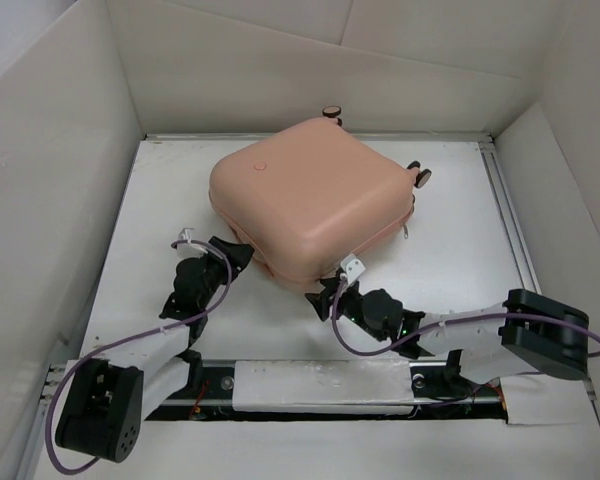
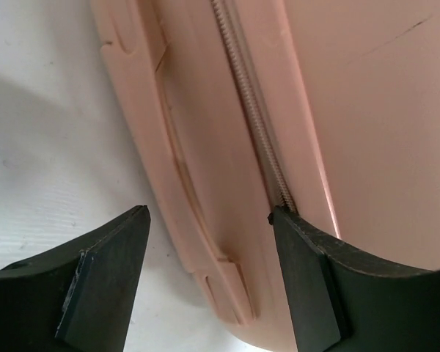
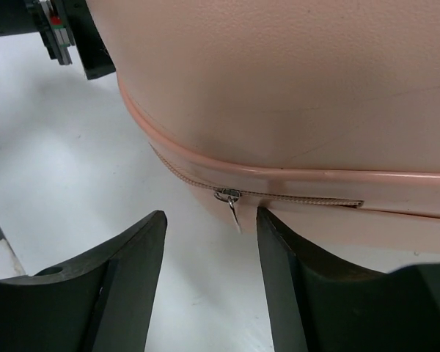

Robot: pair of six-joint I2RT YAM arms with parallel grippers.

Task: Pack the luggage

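The salmon-pink luggage [image 1: 310, 195] lies flat and closed in the middle of the table, two wheels [image 1: 421, 176] showing at its far side. My left gripper [image 1: 238, 252] is open at its near left edge; in the left wrist view the shell [image 2: 227, 147] and its zipper line [image 2: 253, 110] lie between and beyond the open fingers [image 2: 106, 282]. My right gripper [image 1: 325, 290] is open at the near corner. In the right wrist view a small metal zipper pull [image 3: 233, 205] hangs from the seam just beyond the fingertips, ungripped.
White walls [image 1: 50, 200] enclose the table on three sides. A metal rail [image 1: 510, 220] runs along the right edge. The arm bases and purple cables [image 1: 100, 360] occupy the near edge.
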